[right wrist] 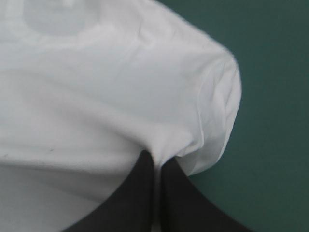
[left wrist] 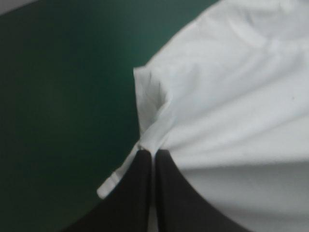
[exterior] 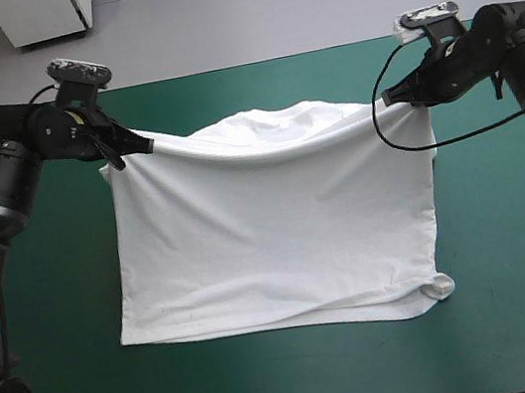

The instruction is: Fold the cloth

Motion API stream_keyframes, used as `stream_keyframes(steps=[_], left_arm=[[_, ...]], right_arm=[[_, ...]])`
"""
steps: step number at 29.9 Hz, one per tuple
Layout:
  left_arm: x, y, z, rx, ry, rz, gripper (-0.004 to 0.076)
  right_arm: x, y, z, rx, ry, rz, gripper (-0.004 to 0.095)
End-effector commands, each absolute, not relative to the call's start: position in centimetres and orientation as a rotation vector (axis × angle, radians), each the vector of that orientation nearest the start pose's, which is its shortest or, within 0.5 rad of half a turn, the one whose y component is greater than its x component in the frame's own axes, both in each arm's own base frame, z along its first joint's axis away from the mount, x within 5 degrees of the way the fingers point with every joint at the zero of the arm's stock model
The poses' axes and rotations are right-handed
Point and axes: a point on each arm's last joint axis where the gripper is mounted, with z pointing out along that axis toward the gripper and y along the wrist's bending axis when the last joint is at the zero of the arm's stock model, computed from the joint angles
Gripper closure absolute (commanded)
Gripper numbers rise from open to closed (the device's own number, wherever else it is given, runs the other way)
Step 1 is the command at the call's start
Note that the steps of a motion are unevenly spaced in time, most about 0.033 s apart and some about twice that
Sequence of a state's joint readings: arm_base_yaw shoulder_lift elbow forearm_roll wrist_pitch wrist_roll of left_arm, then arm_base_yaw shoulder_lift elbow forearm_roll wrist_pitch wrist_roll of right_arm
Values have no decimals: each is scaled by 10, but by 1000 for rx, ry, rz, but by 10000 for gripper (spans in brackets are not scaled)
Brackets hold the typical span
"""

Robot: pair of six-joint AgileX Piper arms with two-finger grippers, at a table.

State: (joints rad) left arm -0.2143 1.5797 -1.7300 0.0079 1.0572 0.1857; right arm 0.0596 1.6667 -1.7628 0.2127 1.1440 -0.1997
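Note:
The white T-shirt (exterior: 279,234) lies spread over the middle of the teal-green table, its far edge lifted and stretched between the two arms. My left gripper (exterior: 140,145) is shut on the T-shirt at its far left corner. My right gripper (exterior: 390,99) is shut on the T-shirt at the far right corner. In the left wrist view the black fingers (left wrist: 140,193) meet in a point at the gripper (left wrist: 151,153) with a fold of the T-shirt (left wrist: 231,111) pinched between them. The right wrist view shows the same at the gripper (right wrist: 155,157), the T-shirt (right wrist: 106,92) bunched at the tips.
The near hem of the shirt rests on the table, with a small rolled fold at the near right corner (exterior: 437,288). Bare teal-green cover (exterior: 513,245) surrounds the shirt on both sides and along the near edge.

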Motion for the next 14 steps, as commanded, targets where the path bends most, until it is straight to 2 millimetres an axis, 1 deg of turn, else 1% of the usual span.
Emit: stream_keyframes(steps=[1, 3, 9, 12, 14], left_arm=[[300, -64, 475, 421, 2137, -7, 733], [287, -61, 492, 409, 2078, -8, 733], [250, -54, 530, 380, 1934, -24, 733], [228, -51, 549, 364, 1849, -58, 733], [218, -50, 560, 353, 1790, -68, 733]], right_arm=[[321, 38, 459, -291, 2263, 209, 921], [309, 37, 478, -292, 2200, 201, 921], [274, 37, 536, -297, 1997, 213, 921], [261, 38, 555, -294, 1927, 226, 921], [254, 39, 564, -296, 1887, 245, 921]])
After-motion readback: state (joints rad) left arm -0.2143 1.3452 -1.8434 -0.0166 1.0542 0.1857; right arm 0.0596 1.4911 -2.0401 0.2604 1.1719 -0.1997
